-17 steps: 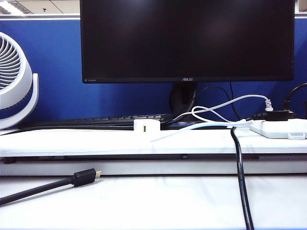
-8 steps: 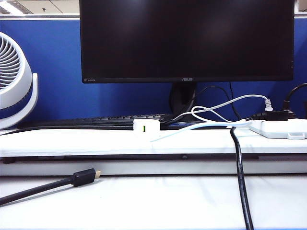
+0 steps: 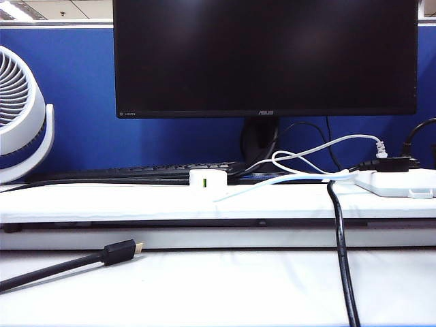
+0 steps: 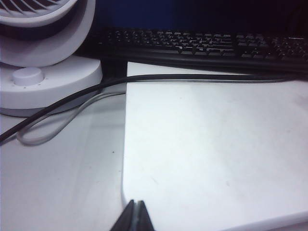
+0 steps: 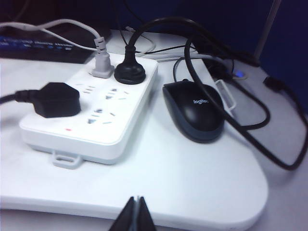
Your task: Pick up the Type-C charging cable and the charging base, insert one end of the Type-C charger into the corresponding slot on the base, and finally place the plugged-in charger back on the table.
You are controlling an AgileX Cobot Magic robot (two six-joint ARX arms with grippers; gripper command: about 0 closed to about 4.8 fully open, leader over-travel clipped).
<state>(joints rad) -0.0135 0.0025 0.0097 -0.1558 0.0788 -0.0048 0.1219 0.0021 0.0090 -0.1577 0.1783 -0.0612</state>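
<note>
1. Type-C charging cable (image 3: 272, 181) first: it's lying loose on the raised white shelf, running from just beside the charging base (image 3: 208, 180) off toward the power strip (image 3: 402, 182), with a couple of lazy loops above it near the monitor stand. Long axis is basically side to side across the shelf, and the free end seems to point at the base. Can't make out the plug itself, too small.

2. Charging base sits upright on the shelf in front of the keyboard, right below the monitor (image 3: 266, 58), green port facing the camera. Handy, since that face looks easy to reach from the front.

3. Neither thing has been picked up. My guess is they're just laid out as a start position, close together so each arm can take one.

4. Left gripper (image 4: 135, 211) has its fingers pressed together, holding nothing, hovering low over the shelf corner near the fan base (image 4: 43, 82), well away from the base.

5. Right gripper (image 5: 136, 208) is the same, fingers together and empty, hanging just short of the shelf's front edge, in front of the power strip, with the mouse (image 5: 193, 110) next to it.

6. So I'd say it's the very start; both need to open up and reach in.
</note>
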